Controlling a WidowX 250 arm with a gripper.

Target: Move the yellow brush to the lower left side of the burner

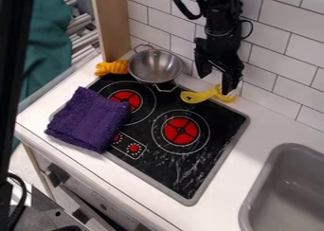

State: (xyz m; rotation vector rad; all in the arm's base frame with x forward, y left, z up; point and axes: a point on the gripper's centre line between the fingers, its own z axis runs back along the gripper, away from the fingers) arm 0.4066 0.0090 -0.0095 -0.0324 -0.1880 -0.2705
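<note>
Camera view: black claw [216,83] positioned at the rear of the stovetop [163,171], its two fingers spread apart. Yellow brush [195,97] lies just below the claw along the stovetop's rear edge; whether the two touch cannot be determined. Metal pot [154,68] sits left of the claw, with an orange bundle [111,67] beside it, farther out. Purple cloth [88,119] noted well apart, lower left of the claw, overlapping the left burner [126,100]. Right burner [181,130] lies nearer, below the claw. Sink [254,197] observed lower right of the claw
</note>
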